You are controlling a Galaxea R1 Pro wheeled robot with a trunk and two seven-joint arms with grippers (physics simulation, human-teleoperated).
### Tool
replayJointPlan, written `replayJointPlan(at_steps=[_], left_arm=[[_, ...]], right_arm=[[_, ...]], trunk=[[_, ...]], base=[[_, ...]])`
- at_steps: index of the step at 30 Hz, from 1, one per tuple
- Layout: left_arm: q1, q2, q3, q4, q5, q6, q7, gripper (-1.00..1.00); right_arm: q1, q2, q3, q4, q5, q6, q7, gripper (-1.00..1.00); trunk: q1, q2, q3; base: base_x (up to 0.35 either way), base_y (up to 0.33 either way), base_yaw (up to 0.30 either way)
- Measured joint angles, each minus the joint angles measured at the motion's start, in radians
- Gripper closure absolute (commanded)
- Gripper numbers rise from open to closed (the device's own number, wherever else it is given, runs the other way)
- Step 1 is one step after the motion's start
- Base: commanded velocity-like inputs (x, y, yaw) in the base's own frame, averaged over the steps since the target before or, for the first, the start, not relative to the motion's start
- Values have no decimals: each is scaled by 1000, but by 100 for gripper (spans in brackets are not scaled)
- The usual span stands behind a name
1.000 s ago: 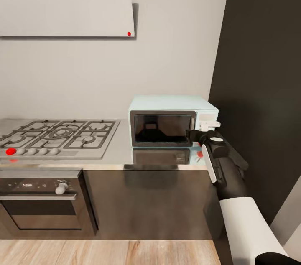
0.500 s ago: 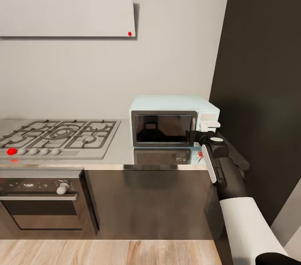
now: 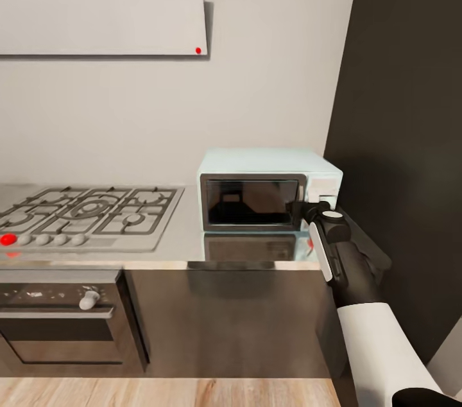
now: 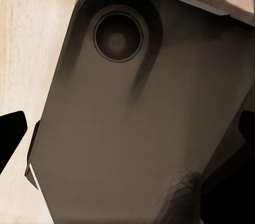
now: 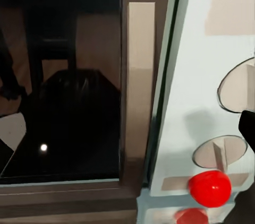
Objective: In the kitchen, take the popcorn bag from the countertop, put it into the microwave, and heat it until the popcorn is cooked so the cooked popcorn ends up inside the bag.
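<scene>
Microwave [image 3: 269, 195] shut on countertop [image 3: 186, 237]. Right gripper [image 3: 307, 209] at its 3 o'clock, by door handle [image 5: 139, 75]; pincer state unclear. Likely door-opening step: next, hook handle, pull.

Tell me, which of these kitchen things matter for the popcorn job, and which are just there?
Job:
microwave, door shut
countertop it stands on
right tool at its door handle

Just there:
gas hob
built-in oven
range hood
</scene>
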Motion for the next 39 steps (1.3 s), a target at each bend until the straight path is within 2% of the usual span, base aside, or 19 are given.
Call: replayJointPlan(at_steps=[28,29,39], left_arm=[[0,0,2,0,1,0,0,-100],[0,0,2,-1,1,0,0,-100],[0,0,2,-1,2,0,0,-100]], right_arm=[[0,-8,-1,6,-1,-4,0,-100],[0,-8,0,7,-12,-2,-4,-100],[11,-8,0,-16,-14,13,-3,-100]], trunk=[[0,0,0],[0,0,0],[0,-1,0]], base=[[43,0,0],[93,0,0],[14,0,0]])
